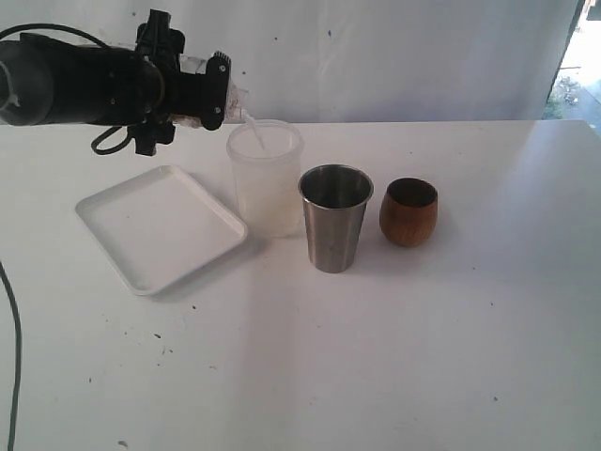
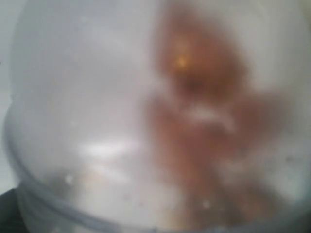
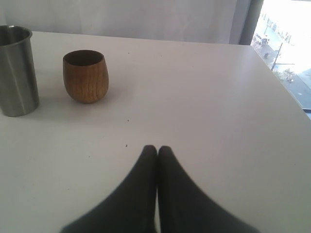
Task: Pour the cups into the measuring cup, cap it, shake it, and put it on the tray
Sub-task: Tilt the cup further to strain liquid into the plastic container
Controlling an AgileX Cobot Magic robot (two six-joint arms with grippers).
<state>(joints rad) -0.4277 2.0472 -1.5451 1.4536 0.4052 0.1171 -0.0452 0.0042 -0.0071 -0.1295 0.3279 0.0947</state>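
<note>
A clear cup [image 1: 240, 103] is off the table [image 1: 423, 357], up at the tip of the left gripper [image 1: 223, 92]. In the left wrist view its clear wall fills the frame, too blurred to show a lid. The jaws stand wide and I judge them clamped round the cup, though the fingers themselves are hidden. Its long axis seems to run along the arm rather than upright; the blur leaves that unsure.

It hangs just above the rim of the measuring cup, the frosted cylinder [image 1: 268, 188]. The tray [image 1: 160, 225] lies just beside that cylinder, on the left arm's own side and lower, so a set-down would call for a short move down and toward the arm's base.

The steel cup [image 1: 335, 221] and wooden cup [image 1: 408, 213] stand upright, near each other, on the far side of the cylinder from the tray.

The left arm reaches in level, forearm near horizontal. The right gripper [image 3: 157, 150] is pinched closed on nothing, raised over bare table — well apart from the tray.
</note>
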